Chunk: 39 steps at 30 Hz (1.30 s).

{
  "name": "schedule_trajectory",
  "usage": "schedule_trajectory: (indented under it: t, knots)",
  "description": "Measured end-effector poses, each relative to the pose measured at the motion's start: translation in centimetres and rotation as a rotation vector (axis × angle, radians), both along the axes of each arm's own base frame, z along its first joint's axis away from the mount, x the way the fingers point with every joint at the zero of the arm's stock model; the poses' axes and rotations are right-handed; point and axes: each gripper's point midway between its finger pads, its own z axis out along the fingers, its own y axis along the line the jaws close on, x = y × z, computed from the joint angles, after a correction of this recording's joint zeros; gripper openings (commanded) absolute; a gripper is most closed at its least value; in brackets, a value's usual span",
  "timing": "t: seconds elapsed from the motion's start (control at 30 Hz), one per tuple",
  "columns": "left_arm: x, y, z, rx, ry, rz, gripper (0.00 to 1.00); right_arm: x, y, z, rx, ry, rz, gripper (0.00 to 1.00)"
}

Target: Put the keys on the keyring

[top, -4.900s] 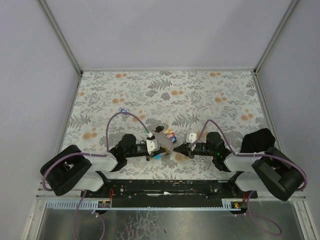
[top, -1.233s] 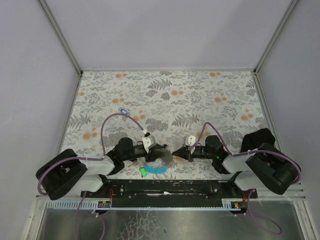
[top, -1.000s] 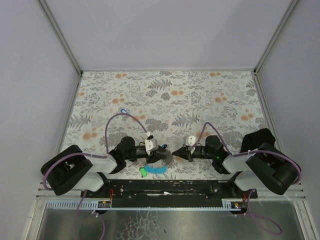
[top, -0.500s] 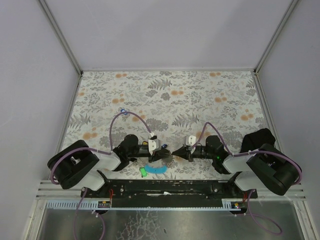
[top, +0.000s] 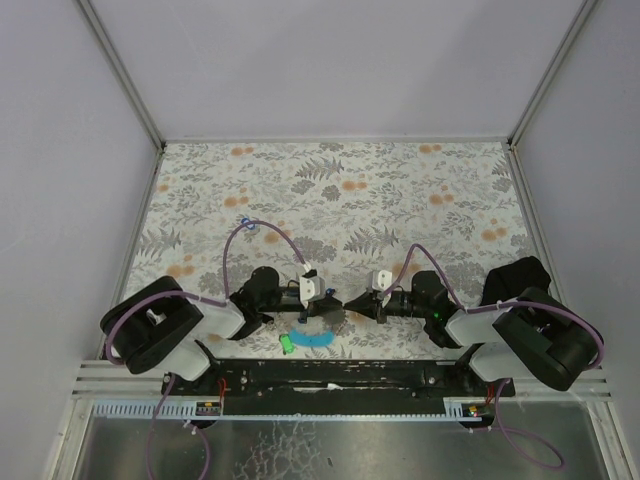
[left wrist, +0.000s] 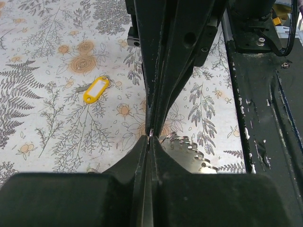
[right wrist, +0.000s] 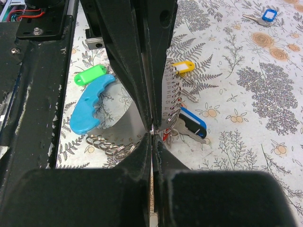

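Both claws meet tip to tip low over the flowered tabletop (top: pixel 400 190). The left claw (left wrist: pixel 149 142) and right claw (right wrist: pixel 152 137) are each clenched tight, on what I can't tell. The thin silvery keyring (right wrist: pixel 173 101) lies at their tips. Just beside its light-blue curved strap (right wrist: pixel 87 111) is a green-capped key (right wrist: pixel 90 74). A yellow-capped key (right wrist: pixel 182 67) and a blue-capped key (right wrist: pixel 191 124) lie across the ring from the strap.

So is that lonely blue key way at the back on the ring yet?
Off. The blue key lies all by itself, well apart from the keyring.
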Motion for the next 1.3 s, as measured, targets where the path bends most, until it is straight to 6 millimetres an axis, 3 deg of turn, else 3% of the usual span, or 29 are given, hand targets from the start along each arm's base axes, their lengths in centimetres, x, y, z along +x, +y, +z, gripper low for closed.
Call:
schedule_trajectory:
  t: [0.1, 0.43, 0.73, 1.3]
  knots:
    - [0.0, 0.1, 0.0, 0.005, -0.006, 0.002, 0.00, 0.0, 0.0, 0.0, 0.000, 0.000, 0.000, 0.01]
    - [1.7, -0.5, 1.1, 0.109, 0.013, 0.058, 0.00, 1.1, 0.0, 1.1, -0.014, -0.042, -0.032, 0.30]
    - [2.2, 0.0, 0.7, 0.210, 0.015, 0.083, 0.00, 1.7, -0.4, 1.6, -0.091, -0.116, -0.026, 0.22]
    - [1.7, 0.4, -0.3, 0.254, 0.029, 0.067, 0.00, 1.8, -0.2, -0.3, -0.152, -0.087, 0.005, 0.25]
